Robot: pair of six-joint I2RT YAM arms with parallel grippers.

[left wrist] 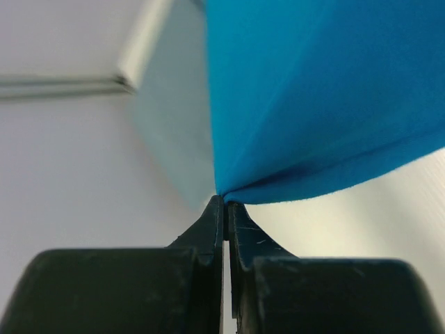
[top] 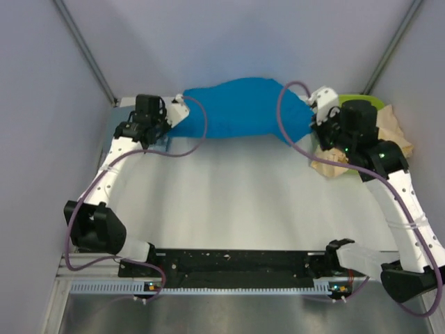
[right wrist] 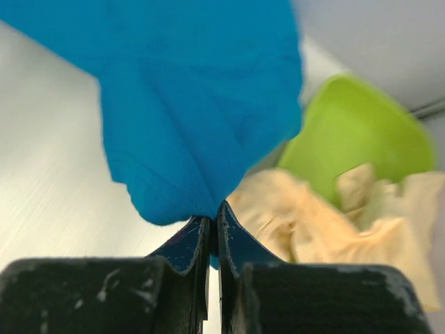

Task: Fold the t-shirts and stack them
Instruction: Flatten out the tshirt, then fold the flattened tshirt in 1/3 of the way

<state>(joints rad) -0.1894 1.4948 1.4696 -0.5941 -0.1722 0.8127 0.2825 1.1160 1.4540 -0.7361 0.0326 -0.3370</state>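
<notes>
I'm seeing both arms wearing the same livery: the left arm (top: 104,182) and the right arm (top: 405,202) are each showing white tube links between chunky black joint housings, with thin pale ties wrapping the white sections. A purple cable (top: 186,149) is trailing along the left arm and a second purple cable (top: 288,136) along the right, where small green lights (top: 345,148) are glowing on the black housing. Through the wrist cameras, the left gripper (left wrist: 224,203) and the right gripper (right wrist: 214,207) are presenting matte black, wedge-shaped fingers (left wrist: 201,235), the right pair carrying pale scuffs and specks.
</notes>
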